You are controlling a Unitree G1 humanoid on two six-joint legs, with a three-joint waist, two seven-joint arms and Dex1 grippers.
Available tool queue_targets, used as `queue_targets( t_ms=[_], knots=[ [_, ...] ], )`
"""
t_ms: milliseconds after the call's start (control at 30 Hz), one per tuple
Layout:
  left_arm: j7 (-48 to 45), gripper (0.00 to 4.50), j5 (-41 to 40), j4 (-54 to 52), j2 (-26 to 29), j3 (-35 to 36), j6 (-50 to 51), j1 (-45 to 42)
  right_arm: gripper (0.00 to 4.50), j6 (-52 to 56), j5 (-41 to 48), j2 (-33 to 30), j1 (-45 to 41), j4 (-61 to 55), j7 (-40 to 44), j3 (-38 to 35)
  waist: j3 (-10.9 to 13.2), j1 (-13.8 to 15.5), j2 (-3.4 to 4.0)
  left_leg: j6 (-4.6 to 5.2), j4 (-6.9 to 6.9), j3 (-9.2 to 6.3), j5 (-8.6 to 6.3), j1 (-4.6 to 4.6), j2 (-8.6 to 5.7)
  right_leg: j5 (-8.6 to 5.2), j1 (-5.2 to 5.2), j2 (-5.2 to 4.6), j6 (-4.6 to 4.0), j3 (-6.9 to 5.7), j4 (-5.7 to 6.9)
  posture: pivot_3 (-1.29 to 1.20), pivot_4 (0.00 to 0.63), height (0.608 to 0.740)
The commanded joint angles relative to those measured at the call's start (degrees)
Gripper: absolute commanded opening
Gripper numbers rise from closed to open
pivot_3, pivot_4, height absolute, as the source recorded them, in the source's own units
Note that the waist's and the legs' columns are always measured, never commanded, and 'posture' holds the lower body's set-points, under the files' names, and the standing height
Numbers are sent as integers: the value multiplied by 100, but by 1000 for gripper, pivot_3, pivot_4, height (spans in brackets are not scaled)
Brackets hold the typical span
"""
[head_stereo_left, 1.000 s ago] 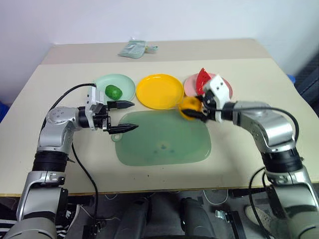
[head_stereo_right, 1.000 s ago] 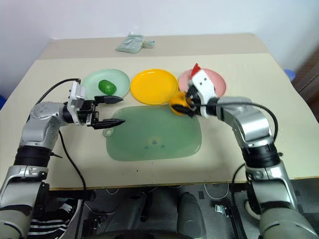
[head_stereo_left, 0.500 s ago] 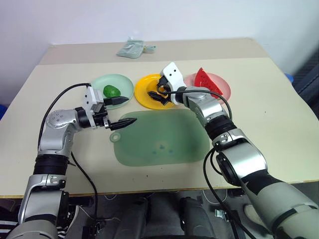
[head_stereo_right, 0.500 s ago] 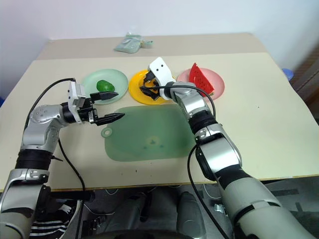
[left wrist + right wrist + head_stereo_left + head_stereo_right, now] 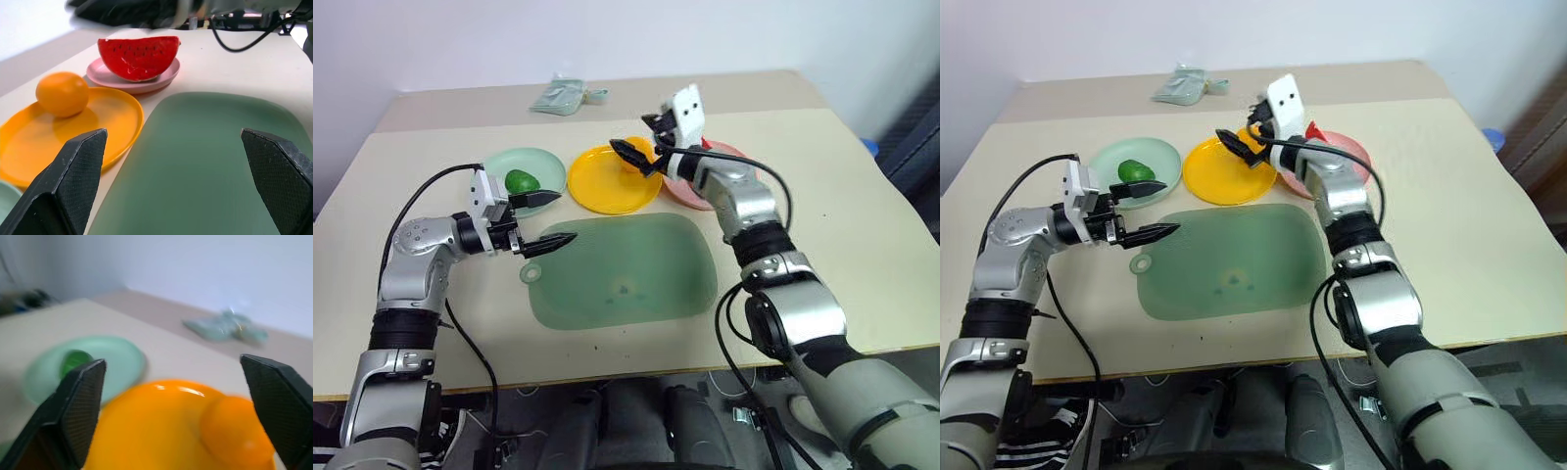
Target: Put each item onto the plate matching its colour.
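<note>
Right pincer (image 5: 641,147) stands wide and empty above the yellow plate (image 5: 597,191), where the orange (image 5: 62,93) rests near the rim. Left pincer (image 5: 548,219), wide and empty, hangs over the green mat (image 5: 626,269). Green ball (image 5: 518,181) sits on the mint plate (image 5: 548,162), watermelon wedge (image 5: 138,57) on the pink plate (image 5: 117,81). Sorting appears complete.
</note>
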Motion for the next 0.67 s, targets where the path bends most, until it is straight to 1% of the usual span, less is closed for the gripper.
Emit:
queue_targets(
  t_ms=[33,67,100,200,300,367,433,500,600,667],
  knots=[
    [-195,4500,-138,57,104,152,-99,-151,4460,834,499,-543,970,-2290,393,-7,0,37,0,0,1,1,0,0,0,0,0,-1,0,0,-1,0,150,740],
    [-256,4500,-168,69,105,141,-36,-192,4460,1079,615,-864,1462,-3025,554,3,0,83,0,1,2,2,0,0,0,0,-1,-1,0,1,0,0,150,740],
    [-325,4500,-185,118,119,148,-5,-233,4460,1283,694,-1061,1767,-3512,614,28,0,102,0,1,2,2,0,-2,0,0,-2,-1,0,1,0,0,150,740],
    [-598,4500,-283,114,208,161,94,-309,4460,1598,1030,-1683,2815,-4881,697,-280,0,108,0,1,8,5,-1,-2,2,0,1,-2,0,1,1,0,150,740],
    [-740,4500,-293,214,286,206,50,-362,4460,1475,1169,-2069,3614,-5644,816,-507,-1,101,-1,2,13,14,-2,0,12,-1,5,-2,0,1,-4,0,150,740],
    [-817,4500,-334,186,351,222,131,-347,4460,1538,1355,-2376,4214,-6039,1063,-644,-2,131,-1,3,14,22,-2,0,17,-1,6,-2,0,3,-10,0,150,740],
    [-841,4500,-326,139,395,215,150,-315,4460,1752,1734,-2685,4704,-6295,1372,-793,-2,148,-2,8,18,22,-5,-1,17,-2,11,-2,-1,2,-14,0,150,740],
    [-823,4500,-288,125,423,192,176,-280,4460,1548,1571,-2891,4981,-6366,1438,-762,-2,156,-2,13,26,28,-8,-1,16,-2,15,-7,0,2,-15,0,150,740],
    [-859,4500,-279,96,452,160,210,-269,4460,1696,1737,-2860,4783,-6083,1344,-698,-3,146,-3,13,35,34,-9,0,17,-2,21,-9,0,2,-17,0,150,740],
    [-885,4500,-289,77,468,150,253,-278,4460,1610,1670,-2829,4648,-5999,1289,-626,-3,150,-3,13,36,34,-9,1,18,-7,22,-10,-9,2,-16,0,150,740]
  ],
)
